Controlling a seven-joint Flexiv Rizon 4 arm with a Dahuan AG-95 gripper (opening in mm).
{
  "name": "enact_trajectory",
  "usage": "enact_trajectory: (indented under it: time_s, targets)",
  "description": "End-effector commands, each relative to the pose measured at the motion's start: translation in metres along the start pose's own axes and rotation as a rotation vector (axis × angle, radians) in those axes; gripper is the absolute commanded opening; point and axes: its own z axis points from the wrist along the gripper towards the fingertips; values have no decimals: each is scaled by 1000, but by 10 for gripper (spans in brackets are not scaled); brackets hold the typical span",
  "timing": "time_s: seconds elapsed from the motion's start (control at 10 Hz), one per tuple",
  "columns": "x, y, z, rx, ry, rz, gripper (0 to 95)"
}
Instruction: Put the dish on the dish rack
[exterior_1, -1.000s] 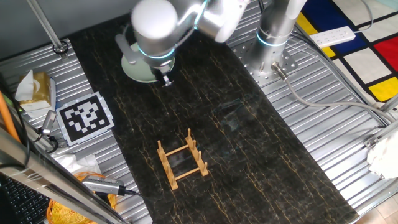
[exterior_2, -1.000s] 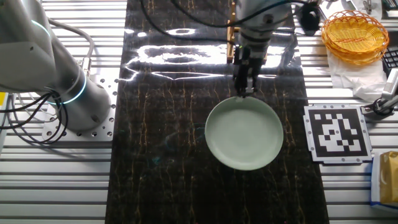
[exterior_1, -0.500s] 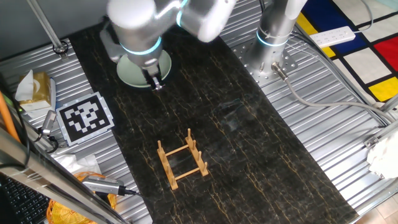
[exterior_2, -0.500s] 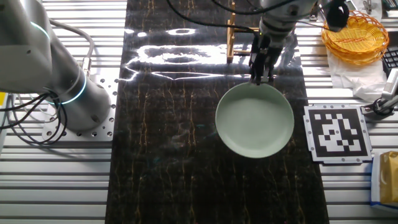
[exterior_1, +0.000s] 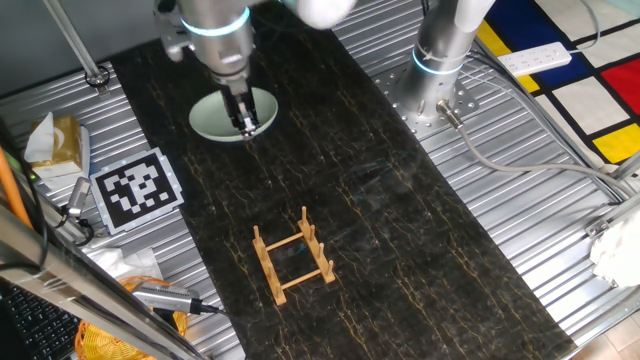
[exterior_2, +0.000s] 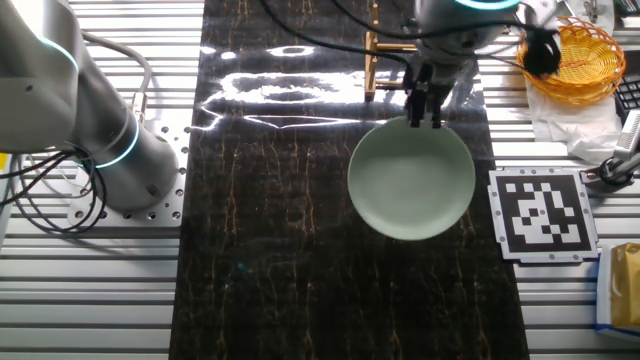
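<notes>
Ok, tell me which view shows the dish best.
The other fixed view: the dish shows nearly whole there, a full pale green round, with only the gripper over its far rim. In the one fixed view the dish is small and far off, partly hidden by the arm.

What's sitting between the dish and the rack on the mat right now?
Nothing visible. The dish is held up in the gripper by its rim, and only bare dark mat lies between it and the rack.
</notes>
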Motion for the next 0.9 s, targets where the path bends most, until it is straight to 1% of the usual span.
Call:
enact_trajectory:
  time_s: [0.1, 0.2, 0.3, 0.6, 0.7, 0.8, 0.9]
  targets:
    - [-3, 8, -5, -121, -29, 37, 0]
    - [-3, 8, -5, -154, -33, 43, 0]
    - [-3, 8, -5, -185, -29, 48, 0]
    - [-3, 8, -5, -259, -30, 62, 0]
    - [-3, 8, -5, -273, -32, 70, 0]
    - [-3, 8, -5, -265, -31, 71, 0]
    - [-3, 8, -5, -232, -34, 58, 0]
